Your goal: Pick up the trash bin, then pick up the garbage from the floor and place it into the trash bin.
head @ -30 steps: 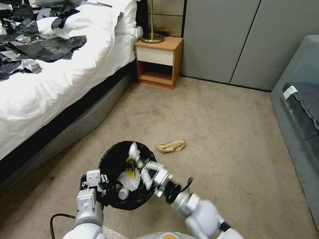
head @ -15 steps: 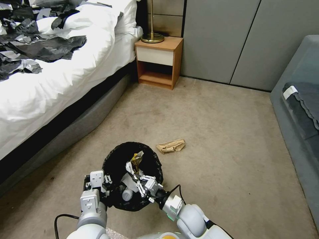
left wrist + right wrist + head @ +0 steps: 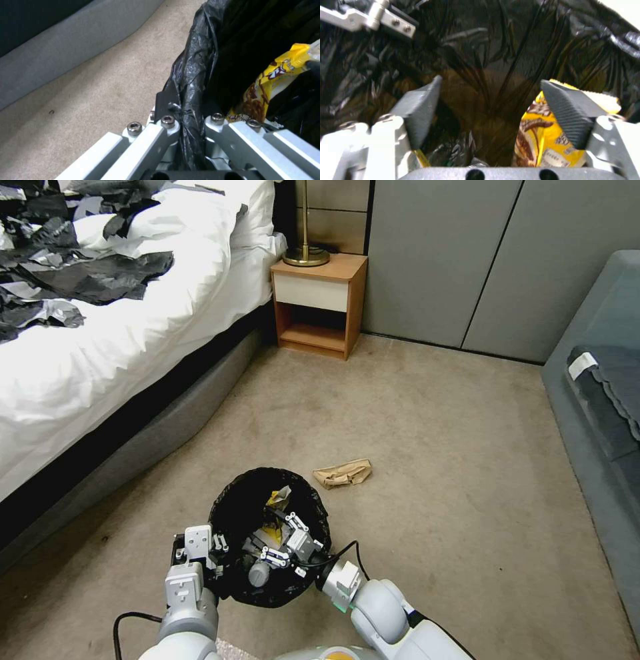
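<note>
The trash bin (image 3: 230, 503), lined with a crinkly black bag, is held just above the floor (image 3: 433, 460). My left gripper (image 3: 212, 560) is shut on its near-left rim; in the left wrist view the fingers (image 3: 166, 125) pinch the bag's folded edge (image 3: 190, 75). My right gripper (image 3: 280, 543) reaches into the bin's mouth and stands open (image 3: 493, 112), nothing between its pads. Garbage lies inside: a yellow snack wrapper (image 3: 540, 142) (image 3: 263, 90), white tissue and a small bottle (image 3: 257, 573). A crumpled brown paper bag (image 3: 342, 473) lies on the carpet just beyond the bin, to its right.
A bed (image 3: 100, 347) with white bedding and black bags on top runs along the left. A wooden nightstand (image 3: 319, 303) with a brass lamp stands at the back. A grey sofa (image 3: 600, 400) lines the right. Open carpet lies between them.
My right gripper has come down from above the bin into its mouth and opened, and the wrapper it carried now lies inside. The left gripper still holds the rim.
</note>
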You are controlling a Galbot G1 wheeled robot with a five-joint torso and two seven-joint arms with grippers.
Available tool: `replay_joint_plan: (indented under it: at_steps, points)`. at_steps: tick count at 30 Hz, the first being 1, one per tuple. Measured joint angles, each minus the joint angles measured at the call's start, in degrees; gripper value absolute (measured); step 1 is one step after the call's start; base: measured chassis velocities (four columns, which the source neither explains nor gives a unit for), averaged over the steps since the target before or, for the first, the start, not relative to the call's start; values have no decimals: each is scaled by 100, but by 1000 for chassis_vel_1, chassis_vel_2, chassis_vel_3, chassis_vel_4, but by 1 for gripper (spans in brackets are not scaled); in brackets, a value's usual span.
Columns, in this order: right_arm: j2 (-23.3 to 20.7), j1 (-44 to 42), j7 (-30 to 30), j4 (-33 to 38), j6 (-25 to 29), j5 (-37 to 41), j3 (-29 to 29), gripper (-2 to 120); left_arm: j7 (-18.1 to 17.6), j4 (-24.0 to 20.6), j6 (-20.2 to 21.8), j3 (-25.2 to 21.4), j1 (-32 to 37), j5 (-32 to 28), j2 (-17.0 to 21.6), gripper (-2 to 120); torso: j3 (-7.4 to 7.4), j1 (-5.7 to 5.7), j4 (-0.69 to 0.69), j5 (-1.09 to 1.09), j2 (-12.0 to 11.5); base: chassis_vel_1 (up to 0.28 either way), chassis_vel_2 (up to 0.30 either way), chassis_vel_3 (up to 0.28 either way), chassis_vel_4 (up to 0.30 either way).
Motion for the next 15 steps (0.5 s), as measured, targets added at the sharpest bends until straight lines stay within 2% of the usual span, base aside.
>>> replay_joint_plan:
  at_steps: [3,6,9,12,13,15]
  points:
    - [-30,-50,40,102,0,-7,2,92,0,-34,-1,13,23,11,-2,1,0,0,0,1,0,0,0,0,0]
    - [-67,-103,58,206,12,-27,31,99,0,-60,-3,-1,34,13,6,1,0,0,0,1,0,0,0,0,0]
    - [-109,-193,75,448,72,-68,115,100,0,-66,-3,-29,45,14,16,1,0,0,0,0,0,0,0,0,0]
    - [-163,-461,178,1151,172,-154,422,100,0,-69,-9,-117,66,7,31,1,0,0,1,1,0,0,0,0,0]
    - [-163,-461,178,1151,172,-154,422,100,0,-69,-9,-117,66,7,31,1,0,0,1,1,0,0,0,0,0]
    - [-149,-759,502,1696,173,-297,762,100,0,-69,-11,-197,57,-26,37,1,0,0,2,0,0,0,0,0,0]
